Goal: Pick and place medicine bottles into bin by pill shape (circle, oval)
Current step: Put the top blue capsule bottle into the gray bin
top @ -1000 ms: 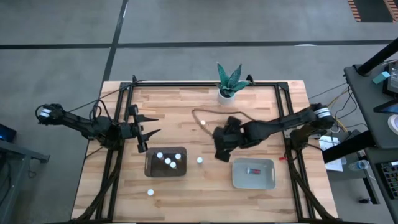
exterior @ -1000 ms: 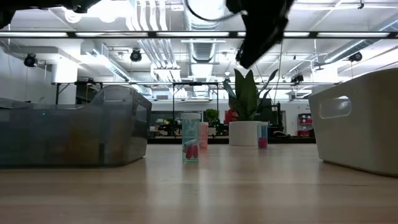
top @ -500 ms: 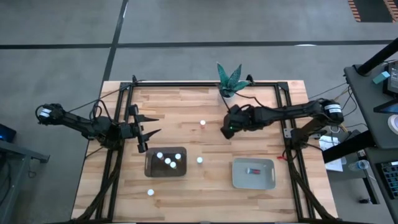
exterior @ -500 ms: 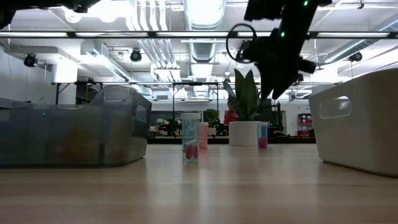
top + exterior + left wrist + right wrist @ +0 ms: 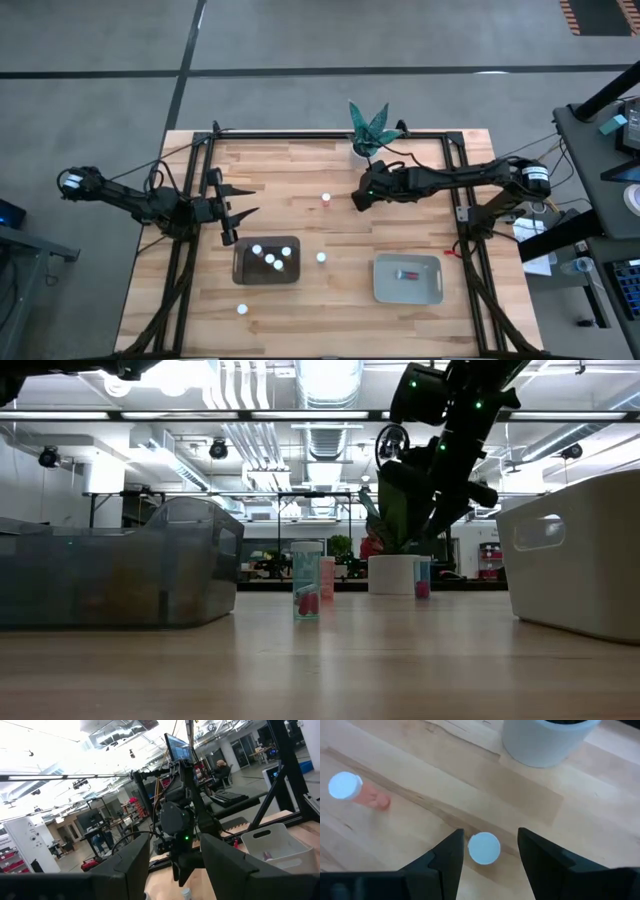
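My right gripper (image 5: 358, 198) (image 5: 487, 840) is open and hovers over the far middle of the table, beside the white plant pot (image 5: 545, 740). A white-capped bottle (image 5: 484, 848) stands upright on the wood straight below it, framed by the two fingers. In the low view this bottle (image 5: 422, 577) is well below the gripper (image 5: 420, 500). A pink-filled bottle (image 5: 345, 786) (image 5: 325, 199) stands a little to the left. Several bottles (image 5: 270, 258) sit in the dark bin (image 5: 237, 262). One bottle (image 5: 408, 272) lies in the pale bin (image 5: 380, 280). My left gripper (image 5: 235, 215) waits open at the left.
Two loose bottles stand on the wood: one between the bins (image 5: 321, 257), one near the front edge (image 5: 241, 309). The potted plant (image 5: 363, 152) stands at the far edge, close behind my right gripper. A black frame (image 5: 455, 190) lines the table's sides.
My right gripper has gone from the middle of the table, beside the pale bin, toward the far edge and the plant pot, dropping lower, with its arm stretching out. It now stands over the bottle by the pot. No bottle has moved.
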Available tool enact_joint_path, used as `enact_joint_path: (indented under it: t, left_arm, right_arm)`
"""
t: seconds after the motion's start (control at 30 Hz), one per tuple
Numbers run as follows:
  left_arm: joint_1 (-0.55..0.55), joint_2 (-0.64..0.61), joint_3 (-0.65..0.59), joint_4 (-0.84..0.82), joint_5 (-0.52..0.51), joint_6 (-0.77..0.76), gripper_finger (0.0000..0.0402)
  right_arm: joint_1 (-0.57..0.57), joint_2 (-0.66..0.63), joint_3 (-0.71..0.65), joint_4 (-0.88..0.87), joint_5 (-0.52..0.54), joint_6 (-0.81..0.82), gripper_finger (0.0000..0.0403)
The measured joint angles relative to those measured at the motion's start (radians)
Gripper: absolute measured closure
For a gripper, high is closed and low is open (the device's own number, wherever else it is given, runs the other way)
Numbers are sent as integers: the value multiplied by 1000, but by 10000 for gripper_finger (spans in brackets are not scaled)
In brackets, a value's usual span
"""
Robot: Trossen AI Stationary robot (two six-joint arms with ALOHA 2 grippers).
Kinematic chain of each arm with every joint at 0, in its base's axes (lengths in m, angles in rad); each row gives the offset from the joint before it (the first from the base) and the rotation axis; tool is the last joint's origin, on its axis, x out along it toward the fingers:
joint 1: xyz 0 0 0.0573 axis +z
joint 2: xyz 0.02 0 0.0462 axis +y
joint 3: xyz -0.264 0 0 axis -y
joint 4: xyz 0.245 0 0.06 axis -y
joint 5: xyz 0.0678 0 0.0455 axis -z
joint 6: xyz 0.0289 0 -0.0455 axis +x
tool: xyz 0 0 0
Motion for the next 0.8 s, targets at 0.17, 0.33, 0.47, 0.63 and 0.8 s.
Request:
enact_joint_path:
  t: [0.17, 0.33, 0.47, 0.63, 0.8]
  left_arm:
    - [0, 0, 0, 0, 0, 1, 240]
    - [0, 0, 0, 0, 0, 2, 240]
    - [0, 0, 0, 0, 0, 4, 240]
    - [0, 0, 0, 0, 0, 5, 240]
    - [0, 0, 0, 0, 0, 4, 240]
  right_arm:
    - [0, 0, -22, 1, 0, 11, 205]
    - [0, 0, -50, 56, 0, 19, 171]
    - [0, 0, -57, 76, 1, 20, 153]
    - [1, 26, -58, 94, 9, 20, 150]
    - [1, 91, -58, 104, 10, 22, 156]
